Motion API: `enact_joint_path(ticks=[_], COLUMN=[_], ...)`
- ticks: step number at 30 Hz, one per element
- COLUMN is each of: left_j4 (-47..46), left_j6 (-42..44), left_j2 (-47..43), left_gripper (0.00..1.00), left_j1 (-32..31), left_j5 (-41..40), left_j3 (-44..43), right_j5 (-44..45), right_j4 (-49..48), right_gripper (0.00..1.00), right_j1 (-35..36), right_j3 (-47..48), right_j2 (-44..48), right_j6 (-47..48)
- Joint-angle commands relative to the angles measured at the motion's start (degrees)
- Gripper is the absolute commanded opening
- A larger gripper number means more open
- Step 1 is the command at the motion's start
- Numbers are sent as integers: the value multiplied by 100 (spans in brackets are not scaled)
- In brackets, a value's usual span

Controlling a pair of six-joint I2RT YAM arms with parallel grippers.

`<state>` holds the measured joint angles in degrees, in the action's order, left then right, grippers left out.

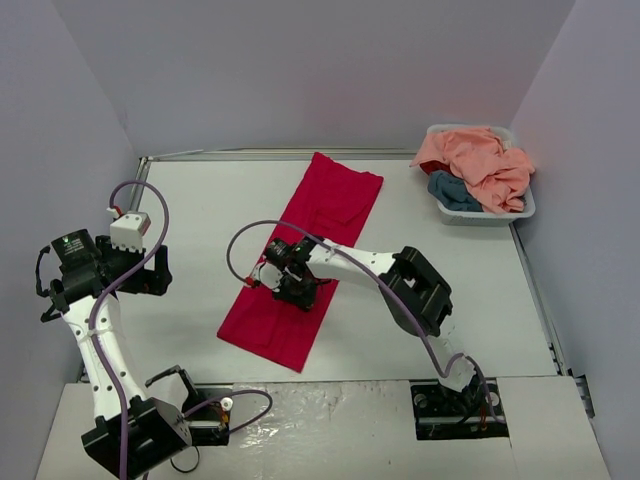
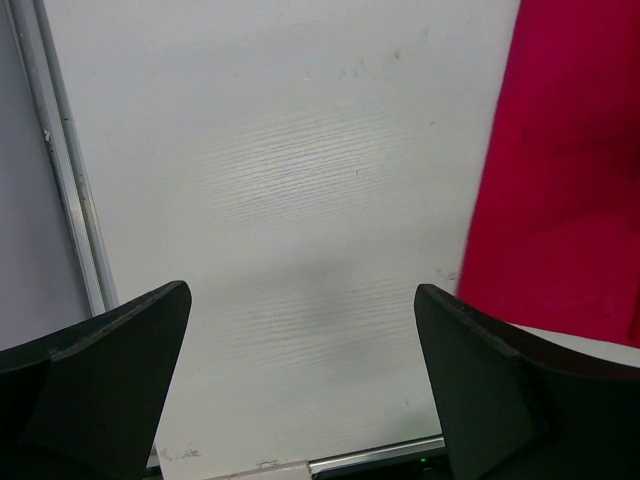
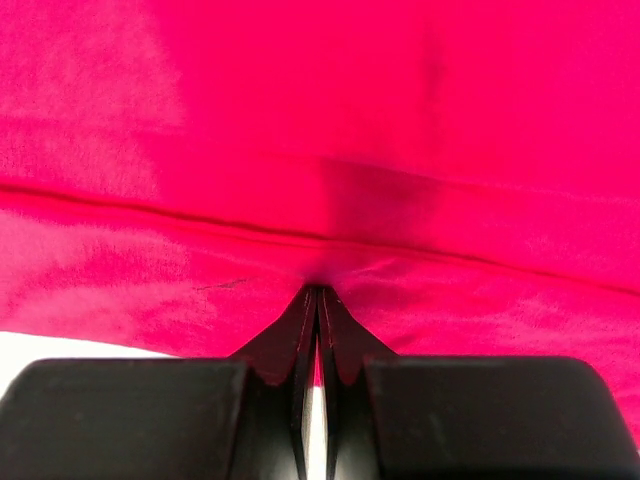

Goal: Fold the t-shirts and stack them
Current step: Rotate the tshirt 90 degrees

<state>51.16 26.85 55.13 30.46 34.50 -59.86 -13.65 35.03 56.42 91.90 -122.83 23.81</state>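
Right hand (image 3: pixel 316 292) is pinched shut on a pucker of the crimson t-shirt (image 1: pixel 340 205), spread flat beneath it on the surface (image 1: pixel 200 210), apparently to drag the shirt across the table. Left hand (image 2: pixel 302 290) is held wide and empty, the cloth just off to its right. Peach t-shirt (image 1: pixel 480 165) and teal t-shirt (image 1: pixel 452 190) are heaped in the basket (image 1: pixel 520 212), well beyond both hands, evidently awaiting folding.

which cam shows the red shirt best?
Top external: the red shirt end to end, a long strip. Right wrist shows only the fold pinched by the right gripper; left wrist, just one edge.
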Motion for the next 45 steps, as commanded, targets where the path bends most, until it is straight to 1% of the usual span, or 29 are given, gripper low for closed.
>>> enact_joint_path(ticks=[1, 6, 10, 26, 36, 45], left_j4=[96, 114, 123, 140, 140, 140], left_j6=[92, 101, 101, 127, 136, 127], left_j2=[-38, -29, -3, 59, 68, 85], left_gripper=[94, 94, 94, 94, 94, 94], left_j1=[30, 30, 30, 30, 30, 30], left_j5=[162, 206, 232, 303, 303, 259], left_j3=[-88, -97, -105, -114, -105, -105], right_j5=[372, 459, 512, 961, 1075, 1057], right_j4=[804, 795, 795, 804, 813, 804], right_gripper=[0, 0, 0, 0, 0, 0], right_j1=[-429, -738, -1080, -2152, -2390, -2540], right_j3=[-567, -866, -928, -393, 170, 408], right_j2=[-286, -207, -224, -663, -1015, -1226], right_j6=[88, 185, 255, 589, 651, 712])
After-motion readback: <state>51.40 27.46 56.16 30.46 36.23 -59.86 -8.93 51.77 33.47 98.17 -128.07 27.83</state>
